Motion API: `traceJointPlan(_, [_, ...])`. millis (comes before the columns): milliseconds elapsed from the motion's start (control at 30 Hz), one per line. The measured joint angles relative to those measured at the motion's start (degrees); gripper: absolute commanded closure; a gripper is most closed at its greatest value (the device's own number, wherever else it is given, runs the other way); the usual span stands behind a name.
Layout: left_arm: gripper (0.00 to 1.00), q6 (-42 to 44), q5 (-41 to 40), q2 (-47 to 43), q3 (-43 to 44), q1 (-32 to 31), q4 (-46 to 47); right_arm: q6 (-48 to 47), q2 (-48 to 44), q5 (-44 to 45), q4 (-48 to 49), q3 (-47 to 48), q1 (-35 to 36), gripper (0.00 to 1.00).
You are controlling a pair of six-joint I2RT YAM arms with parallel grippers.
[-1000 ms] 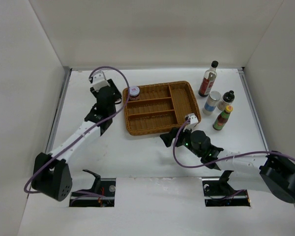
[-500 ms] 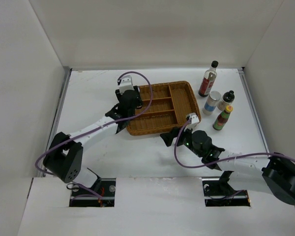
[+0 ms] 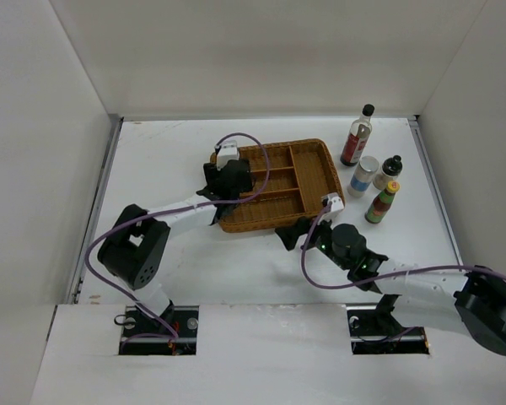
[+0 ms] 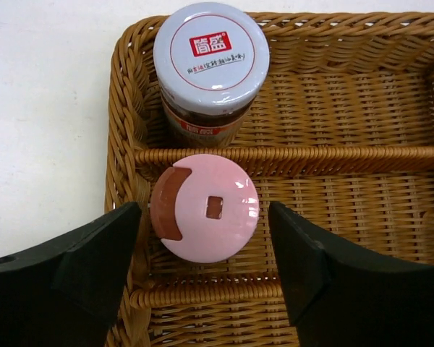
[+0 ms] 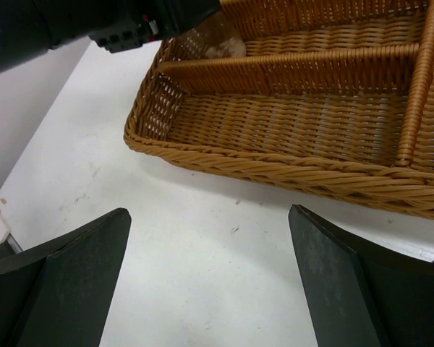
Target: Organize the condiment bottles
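My left end effector [image 4: 205, 225] hangs released astride the pink-capped shaker [image 4: 205, 206], upright in the middle slot of the tray [image 4: 123, 130] toward the table's [image 4: 43, 108] far edge, so placing looks done and next I'd rise straight clear.

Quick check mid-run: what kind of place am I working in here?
Probably a robot test cell, not a kitchen: plain white walls box in a white table, with just a wicker tray and some condiment bottles set out as props.

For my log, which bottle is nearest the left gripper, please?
The pink-capped shaker: the left gripper straddles it, open; the lavender-lidded jar stands one compartment beyond.
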Motion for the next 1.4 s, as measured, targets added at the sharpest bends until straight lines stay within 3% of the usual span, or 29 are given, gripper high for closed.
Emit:
traceJointPlan(133, [0.06, 0.0, 0.0, -0.2, 0.0, -0.1, 0.4, -0.1, -1.2, 1.0, -0.1, 0.0, 0.0, 0.09])
traceJointPlan(167, [0.00, 0.0, 0.0, -0.6, -0.3, -0.1, 0.5, -0.2, -1.8, 1.5, -0.3, 0.0, 0.0, 0.15])
traceJointPlan(333, [0.00, 0.0, 0.2, -10.8, -6.9, -0.5, 2.8, -1.1, -6.8, 4.0, -5.1, 1.4, 0.7, 0.62])
traceJointPlan(433, [0.00, -0.3, -0.1, -22.6, -14.4, -1.2, 7.2, -1.7, -9.6, 5.7, -10.3, 5.6, 0.9, 0.70])
traceJointPlan(533, [0.00, -1.4, -1.5, -35.1, -22.2, -1.6, 11.9, -2.6, -12.2, 8.7, -16.3, 11.4, 0.5, 0.62])
traceJointPlan(733, [0.00, -5.9, -7.1, -54.4, -37.4, 0.2, 16.0, -5.1, -16.8, 21.3, -28.2, 20.5, -5.7, 0.12])
traceJointPlan(800, [0.00, -7.7, -8.0, -58.0, -41.6, 1.3, 15.8, -5.8, -17.6, 27.0, -32.9, 22.1, -9.1, 0.05])
traceJointPlan(900, [0.00, -10.1, -8.7, -59.8, -45.5, 3.2, 15.0, -6.6, -17.5, 33.7, -40.1, 23.8, -14.8, 0.00])
traceJointPlan(1067, [0.00, -13.9, -7.4, -58.5, -48.5, 5.6, 14.8, -7.6, -16.2, 38.8, -48.9, 26.1, -24.3, 0.00])
traceJointPlan(1400, [0.00, -17.2, -3.2, -55.8, -49.4, 5.8, 17.6, -8.4, -5.9, 31.1, -51.1, 28.2, -35.7, 0.00])
